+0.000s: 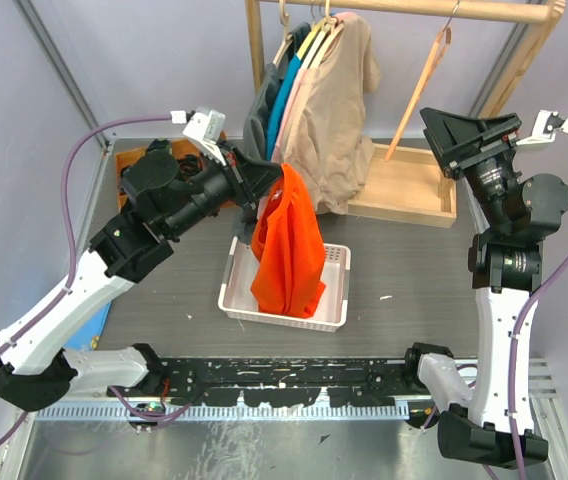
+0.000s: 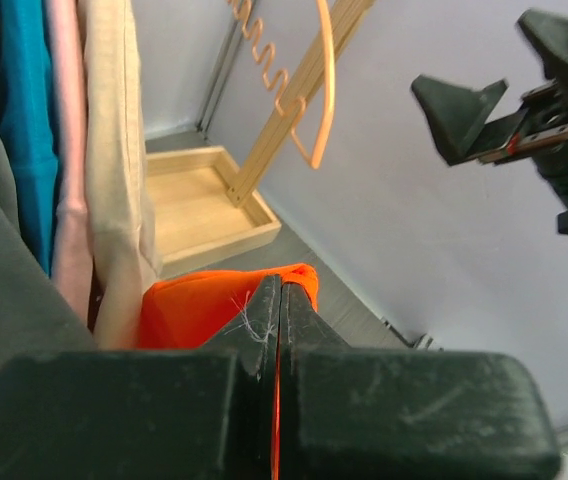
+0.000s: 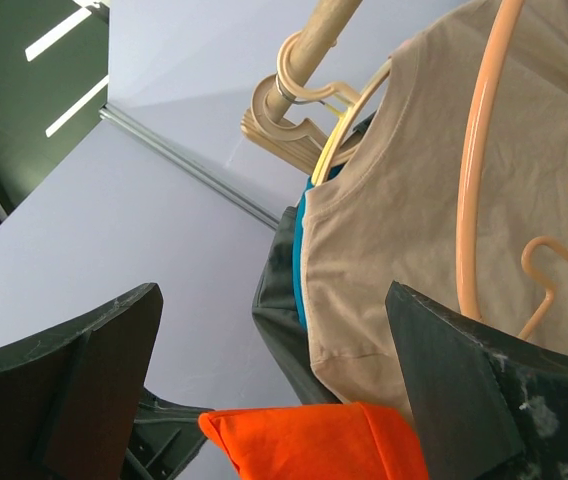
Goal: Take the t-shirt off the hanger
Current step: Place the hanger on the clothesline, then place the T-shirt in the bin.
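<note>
From above, my left gripper [image 1: 267,190] is pinched shut on the top of the orange t-shirt [image 1: 289,250]. The shirt hangs down from it. Its bottom end sits in the white basket [image 1: 336,300] on the table [image 1: 414,270]. It is just in front of the other shirts on the wooden rack [image 1: 414,10]. My right gripper [image 1: 467,140] is up high on the right. Its jaws are wide and hold nothing, near a bare hanger [image 1: 419,95].

From my left wrist, my two fingers [image 2: 364,400] are pressed together with a thin line of orange cloth between them. More orange cloth bunches up just past the tips. A beige shirt [image 2: 114,150] hangs on the left.

From my right wrist, my fingers stand far apart with nothing between them. The orange t-shirt shows low in the middle, with the beige shirt above it.
</note>
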Available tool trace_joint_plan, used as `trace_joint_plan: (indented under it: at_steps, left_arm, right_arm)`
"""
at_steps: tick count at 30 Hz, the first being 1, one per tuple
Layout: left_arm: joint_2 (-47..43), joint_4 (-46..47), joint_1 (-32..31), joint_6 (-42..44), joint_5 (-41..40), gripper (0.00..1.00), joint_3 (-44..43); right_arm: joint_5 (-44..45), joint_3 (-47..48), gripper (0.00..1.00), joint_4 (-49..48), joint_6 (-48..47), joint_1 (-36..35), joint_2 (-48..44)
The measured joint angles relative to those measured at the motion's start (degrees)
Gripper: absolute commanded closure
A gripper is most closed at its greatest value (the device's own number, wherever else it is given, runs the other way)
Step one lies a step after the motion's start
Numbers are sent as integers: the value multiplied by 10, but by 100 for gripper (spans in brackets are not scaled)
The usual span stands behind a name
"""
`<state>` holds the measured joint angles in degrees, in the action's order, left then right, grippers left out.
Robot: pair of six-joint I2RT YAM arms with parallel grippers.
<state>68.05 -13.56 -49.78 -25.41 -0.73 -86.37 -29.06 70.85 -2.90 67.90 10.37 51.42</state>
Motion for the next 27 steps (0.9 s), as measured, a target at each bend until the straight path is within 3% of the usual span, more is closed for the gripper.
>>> trace_joint_plan:
  at_steps: [18, 27]
  left_arm:
    - [-29, -58, -76, 8, -44, 100, 150]
    - [-8, -92, -81, -7, -80, 100, 188]
  right_arm:
    - [-9, -1, 0, 39, 1, 0, -32]
    - [-12, -1, 0, 49, 1, 0, -32]
